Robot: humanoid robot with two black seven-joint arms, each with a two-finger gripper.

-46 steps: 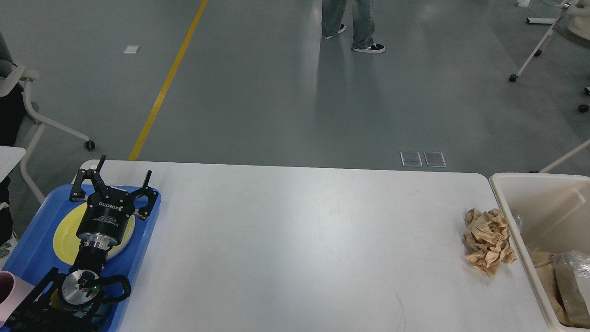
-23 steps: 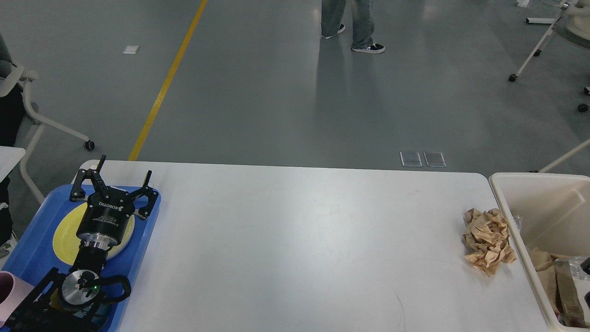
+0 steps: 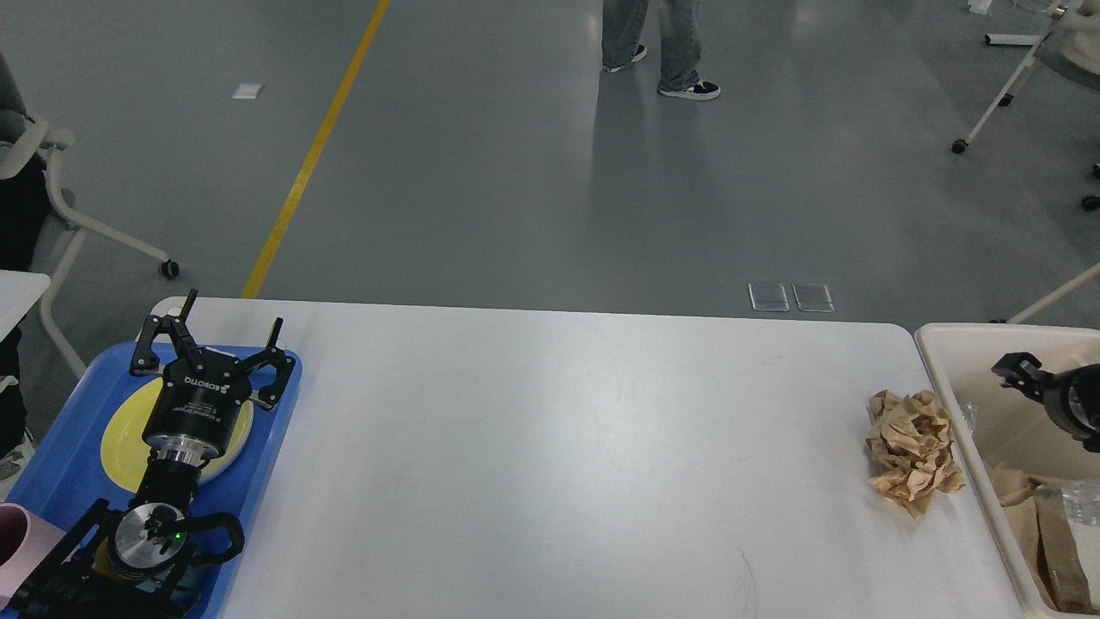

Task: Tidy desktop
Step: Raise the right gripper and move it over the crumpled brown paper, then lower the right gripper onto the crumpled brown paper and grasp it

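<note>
The white desktop (image 3: pixel 559 447) fills the lower view. A crumpled ball of brown paper (image 3: pixel 913 451) lies on it near the right edge, beside the beige bin (image 3: pixel 941 378). My left gripper (image 3: pixel 230 322) is open and empty, held above the yellow plate (image 3: pixel 120 434) on the blue tray (image 3: pixel 64 456) at the left. My right gripper (image 3: pixel 1014 370) comes in from the right edge above the bin. It is small and dark, and its fingers cannot be told apart. It stands right of and a little above the paper ball.
The bin holds brown paper scraps (image 3: pixel 1053 542) and clear plastic. A pink cup (image 3: pixel 15 542) stands at the tray's near left corner. A person's legs (image 3: pixel 657 43) stand on the floor beyond the table. Wheeled chair bases are at the far left and right.
My right gripper has come into view from the right edge and now hangs over the bin. The left arm, the paper ball and the tray have not moved.
</note>
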